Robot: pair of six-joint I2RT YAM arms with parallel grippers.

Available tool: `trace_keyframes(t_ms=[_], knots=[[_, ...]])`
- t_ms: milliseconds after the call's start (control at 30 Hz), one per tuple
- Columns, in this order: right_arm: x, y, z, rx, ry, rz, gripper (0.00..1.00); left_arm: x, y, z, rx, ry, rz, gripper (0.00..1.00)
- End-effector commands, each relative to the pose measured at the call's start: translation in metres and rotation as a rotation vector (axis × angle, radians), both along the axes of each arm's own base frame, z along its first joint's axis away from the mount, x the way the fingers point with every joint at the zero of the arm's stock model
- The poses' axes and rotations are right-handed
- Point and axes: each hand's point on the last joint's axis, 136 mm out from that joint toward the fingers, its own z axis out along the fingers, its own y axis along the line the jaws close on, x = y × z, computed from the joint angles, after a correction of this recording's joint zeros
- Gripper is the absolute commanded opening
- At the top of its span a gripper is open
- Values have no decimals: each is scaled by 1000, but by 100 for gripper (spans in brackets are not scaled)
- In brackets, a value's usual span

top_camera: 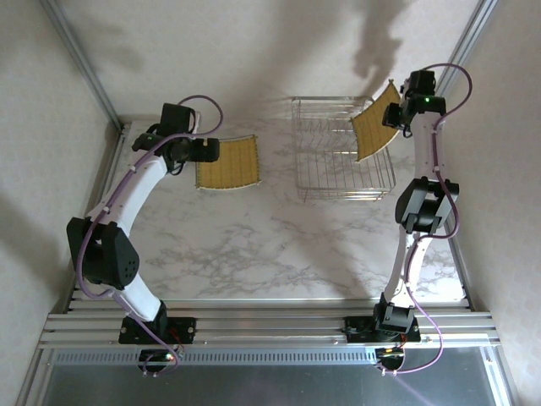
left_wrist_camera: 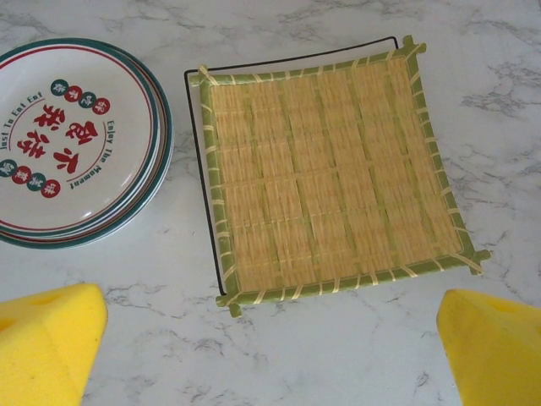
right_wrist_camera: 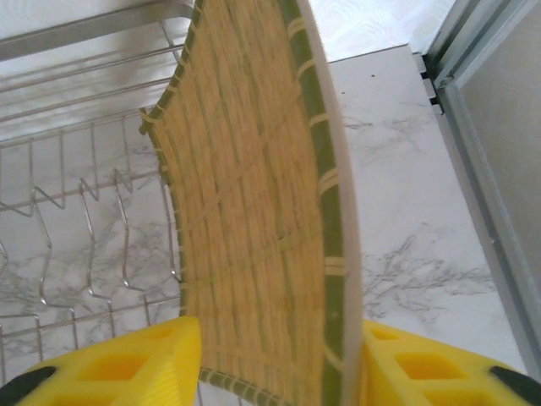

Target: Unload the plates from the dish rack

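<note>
The right gripper is closing on a tilted woven plate at the dish rack's right end (left gripper spread wide); such a shallow edge grip may let it slip onto the wires

Soft, even, bright light falls on the worktop without glare, and blurry arm shadows lie on the back wall. Near the lenses the yellow fingers look soft; above the plate the background washes out.
</note>
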Motion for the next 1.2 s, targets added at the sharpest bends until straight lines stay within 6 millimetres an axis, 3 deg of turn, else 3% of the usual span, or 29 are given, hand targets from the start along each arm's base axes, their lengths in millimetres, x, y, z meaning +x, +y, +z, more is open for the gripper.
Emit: trace_keyframes(t_ms=[0, 100, 267, 467, 667, 1167], knots=[[0, -4, 9, -15, -16, -11, 36, -3, 6, -11, 19, 36, -5, 100], [-2, -5, 10, -23, -19, -15, 27, -1, 5, -11, 13, 35, -5, 100], [-5, -5, 12, -26, -15, -16, 0, 0, 4, -10, 11, 36, -8, 100], [-12, 1, 22, -28, -22, -9, 0, -3, 6, -9, 7, 39, -3, 100], [-27, 9, 43, -43, -45, -10, 0, -6, 5, -13, -3, 58, 0, 100], [-102, 20, 128, -41, -192, -48, 0, -17, 21, -22, 16, 90, 110, 100]])
